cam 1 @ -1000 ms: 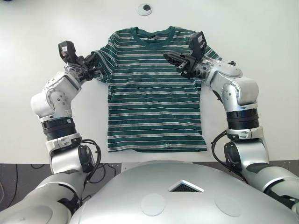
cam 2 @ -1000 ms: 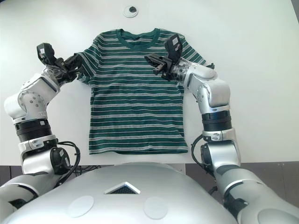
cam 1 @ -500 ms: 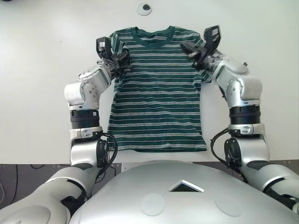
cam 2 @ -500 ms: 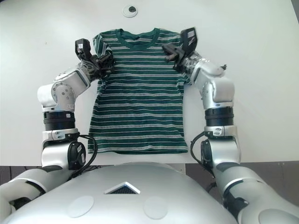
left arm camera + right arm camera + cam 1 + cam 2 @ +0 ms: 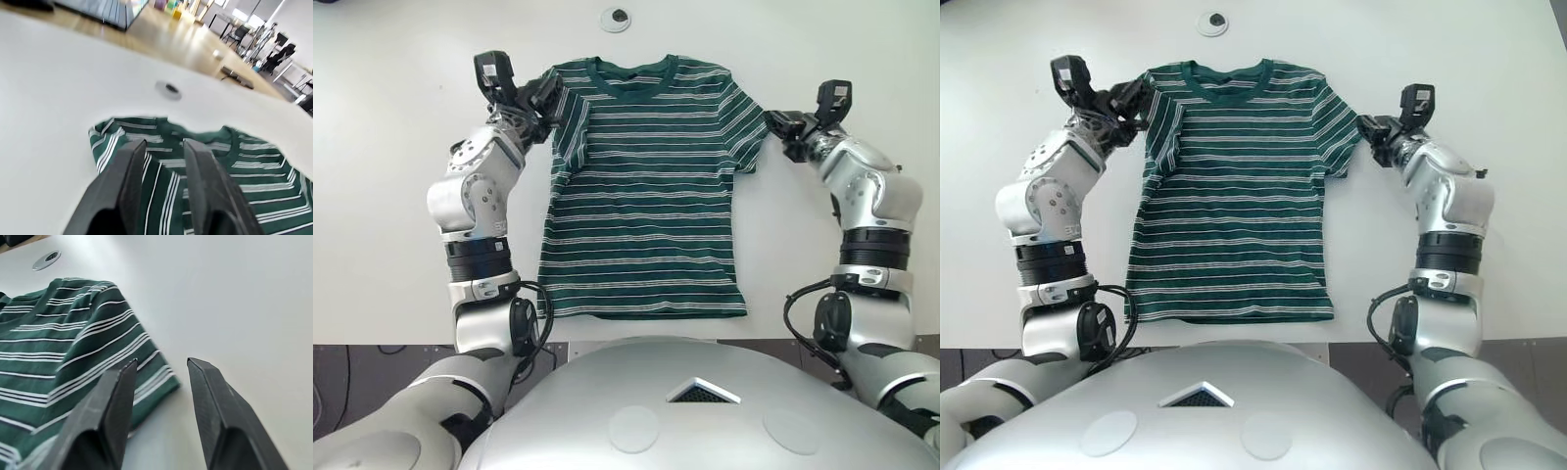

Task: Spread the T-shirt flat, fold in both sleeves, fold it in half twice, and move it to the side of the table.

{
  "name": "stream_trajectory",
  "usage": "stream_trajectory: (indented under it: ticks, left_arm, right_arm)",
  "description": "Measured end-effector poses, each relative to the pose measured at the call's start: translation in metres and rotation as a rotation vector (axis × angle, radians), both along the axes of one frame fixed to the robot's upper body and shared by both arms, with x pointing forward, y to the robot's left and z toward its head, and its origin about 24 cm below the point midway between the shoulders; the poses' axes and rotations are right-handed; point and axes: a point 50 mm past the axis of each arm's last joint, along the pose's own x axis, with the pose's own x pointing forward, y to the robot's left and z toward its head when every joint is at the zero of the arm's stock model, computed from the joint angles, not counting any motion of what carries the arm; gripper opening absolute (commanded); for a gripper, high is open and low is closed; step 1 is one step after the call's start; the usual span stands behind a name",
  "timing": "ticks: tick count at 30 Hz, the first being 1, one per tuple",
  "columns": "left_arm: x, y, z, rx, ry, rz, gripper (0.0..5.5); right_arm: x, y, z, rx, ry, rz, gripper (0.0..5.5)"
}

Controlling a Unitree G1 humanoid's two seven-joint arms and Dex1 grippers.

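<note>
**Step in hand: fold in the right sleeve (judged from the layout).**

1. The T-shirt [image 5: 641, 196] lies flat, front up, at the middle of the counter [image 5: 862, 59], collar away from the robot. The left sleeve [image 5: 566, 122] is already turned in over the chest. The right sleeve [image 5: 749, 137] is still spread outward.
2. The right tool [image 5: 779, 125] sits low, just beside the right sleeve's hem. Its fingers are apart and hold nothing. The wrist view shows the hem's corner lying near the gap between them.
3. To do the fold well, close on the hem at its outer edge, taking both layers of cloth. Lift only enough to clear the counter, then carry the sleeve inward along a line from shoulder seam to side seam. Lay it to mirror the left sleeve (an uneven pair would likely skew the later half-folds). A grip too deep may drag the body cloth along.

**Arm pose**

- Right arm: elbow bent outward, forearm angled in toward the shirt, tool pointing at the sleeve.
- Left arm: elbow bent, forearm raised, left tool [image 5: 544, 97] at the shirt's left shoulder above the folded sleeve. Its fingers are apart and empty. Contact with the cloth cannot be told.
</note>
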Motion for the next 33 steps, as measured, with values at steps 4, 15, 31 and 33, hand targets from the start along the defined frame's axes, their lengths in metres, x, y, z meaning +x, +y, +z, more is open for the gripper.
stream_trajectory:
  ticks: [4, 15, 31, 33]
  left_arm:
    - [0.0, -0.003, 0.003, 0.004, -0.013, -0.007, 1.36]
    - [-0.001, -0.002, 0.004, 0.016, -0.016, -0.006, 1.36]
    - [-0.004, -0.004, -0.008, 0.014, 0.027, -0.012, 1.36]
    - [-0.004, -0.004, -0.009, 0.015, 0.033, -0.011, 1.36]
  right_arm:
    - [-0.003, 0.005, -0.008, 0.026, 0.038, 0.032, 1.67]
    - [-0.003, 0.011, -0.01, 0.018, 0.05, 0.077, 0.05]
    - [-0.006, 0.103, -0.004, 0.107, 0.069, 0.3, 0.29]
    - [-0.006, 0.108, -0.006, 0.104, 0.065, 0.297, 0.64]
